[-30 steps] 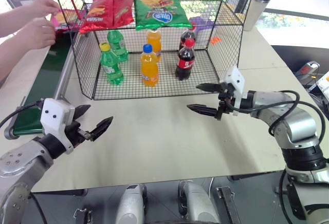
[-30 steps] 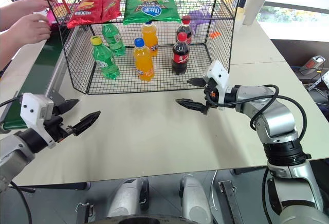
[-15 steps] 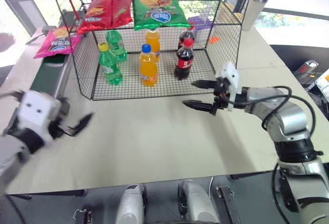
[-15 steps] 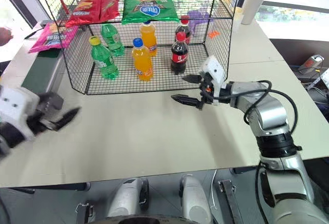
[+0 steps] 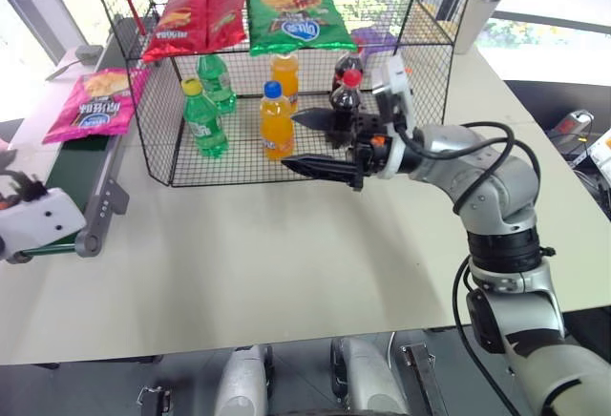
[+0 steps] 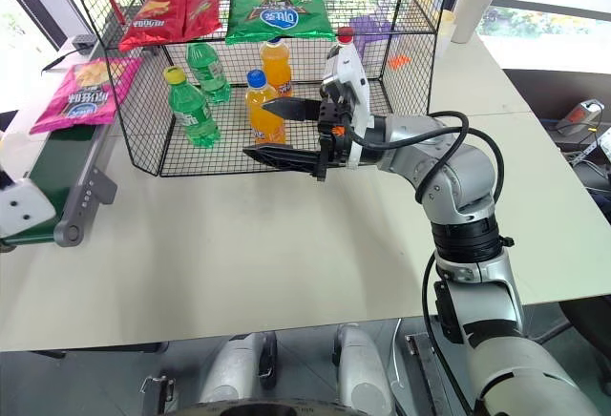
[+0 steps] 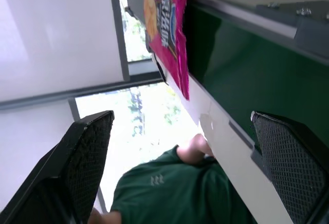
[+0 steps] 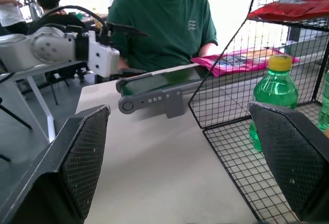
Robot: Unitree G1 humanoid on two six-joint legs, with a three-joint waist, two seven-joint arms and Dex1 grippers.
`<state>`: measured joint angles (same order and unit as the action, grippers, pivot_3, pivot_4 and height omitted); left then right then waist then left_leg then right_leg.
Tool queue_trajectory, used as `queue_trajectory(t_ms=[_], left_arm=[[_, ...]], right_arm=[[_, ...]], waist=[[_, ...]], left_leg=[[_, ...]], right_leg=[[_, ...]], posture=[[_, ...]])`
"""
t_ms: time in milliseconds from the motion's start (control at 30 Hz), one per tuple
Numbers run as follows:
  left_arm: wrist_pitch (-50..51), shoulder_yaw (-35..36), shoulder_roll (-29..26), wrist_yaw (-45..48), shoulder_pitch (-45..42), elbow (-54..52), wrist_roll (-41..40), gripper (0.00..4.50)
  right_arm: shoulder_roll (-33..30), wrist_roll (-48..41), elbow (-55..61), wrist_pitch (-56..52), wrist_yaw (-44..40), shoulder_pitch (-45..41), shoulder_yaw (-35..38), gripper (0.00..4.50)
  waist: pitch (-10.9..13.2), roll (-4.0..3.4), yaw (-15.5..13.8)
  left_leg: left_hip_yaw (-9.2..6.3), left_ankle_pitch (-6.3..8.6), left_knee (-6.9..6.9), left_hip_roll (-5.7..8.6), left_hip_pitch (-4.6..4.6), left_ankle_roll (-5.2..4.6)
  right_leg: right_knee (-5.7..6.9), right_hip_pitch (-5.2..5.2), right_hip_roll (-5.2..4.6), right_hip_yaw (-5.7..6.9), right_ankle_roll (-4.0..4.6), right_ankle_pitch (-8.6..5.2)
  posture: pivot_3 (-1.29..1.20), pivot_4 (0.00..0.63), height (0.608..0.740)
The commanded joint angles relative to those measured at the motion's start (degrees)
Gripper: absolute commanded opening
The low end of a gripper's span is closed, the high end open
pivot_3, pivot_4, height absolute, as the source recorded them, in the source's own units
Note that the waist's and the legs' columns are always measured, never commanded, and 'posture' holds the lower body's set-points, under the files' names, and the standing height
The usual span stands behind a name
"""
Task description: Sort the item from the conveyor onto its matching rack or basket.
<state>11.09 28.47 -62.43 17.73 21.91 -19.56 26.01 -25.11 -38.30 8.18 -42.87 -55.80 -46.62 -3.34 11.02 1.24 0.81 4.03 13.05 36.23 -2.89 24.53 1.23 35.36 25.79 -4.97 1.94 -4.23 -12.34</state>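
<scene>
- Pale beige surface [image 5: 286, 263] is mostly bare in front of the black wire rack [image 5: 158, 163], so plenty of open room is left there for swinging an arm.
- Pickup step looks not yet begun: the pink crisp bag [image 5: 94, 103] is lying flat on the green conveyor [image 5: 72, 163], just beside the rack's left wall, and nothing is gripped.
- Right tool [image 5: 320, 144] is held with its fingers spread wide and empty, right in front of the rack's open face, near the orange bottle [image 5: 276, 121].
- Left tool [image 7: 180, 152] is also spread apart, empty, down by the conveyor's end roller.
- Next, probably, the bag needs to be reached by the left tool, then lifted to the upper tier beside the red bags [image 5: 196, 20] and green bag [image 5: 291, 17].
- Watch-outs: conveyor side rail, the rack's corner post, and a person in a green shirt [image 8: 164, 23] seated past the belt.
</scene>
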Motion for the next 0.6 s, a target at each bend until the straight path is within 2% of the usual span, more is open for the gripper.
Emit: queue_trajectory(t_ms=[33, 333, 600], left_arm=[[-1.4, -1.7, 1.3, -1.3, -2.3, 1.9, 3.2, 4.47], [-2.5, -4.8, 4.8, -1.9, -7.3, 4.6, 6.9, 4.47], [-3.3, -6.3, 5.2, -1.3, -9.2, 6.8, 8.5, 4.47]], right_arm=[[-1.5, 0.5, 1.9, 0.8, -0.8, -0.3, 0.0, 4.5], [-2.6, 1.2, 2.5, 0.8, -0.2, 0.6, -0.2, 4.5], [-2.8, 1.6, 3.3, 0.7, 1.3, 1.3, 0.3, 4.5]], waist=[[0.0, 0.0, 0.0], [0.0, 0.02, 0.1], [0.0, 0.03, 0.0]], left_leg=[[0.04, 0.0, -0.02, 0.0, 0.0, 0.0], [0.22, -0.01, 0.03, -0.05, -0.02, -0.02], [0.24, -0.02, 0.1, -0.05, -0.03, -0.03]], right_leg=[[0.0, 0.02, 0.0, 0.01, 0.0, 0.0], [0.37, 0.28, 0.07, 0.0, -0.21, 0.12], [0.65, 0.39, 0.06, -0.02, -0.24, 0.13]], posture=[[0.0, 0.15, 0.74], [0.0, 0.15, 0.74], [0.0, 0.15, 0.74]])
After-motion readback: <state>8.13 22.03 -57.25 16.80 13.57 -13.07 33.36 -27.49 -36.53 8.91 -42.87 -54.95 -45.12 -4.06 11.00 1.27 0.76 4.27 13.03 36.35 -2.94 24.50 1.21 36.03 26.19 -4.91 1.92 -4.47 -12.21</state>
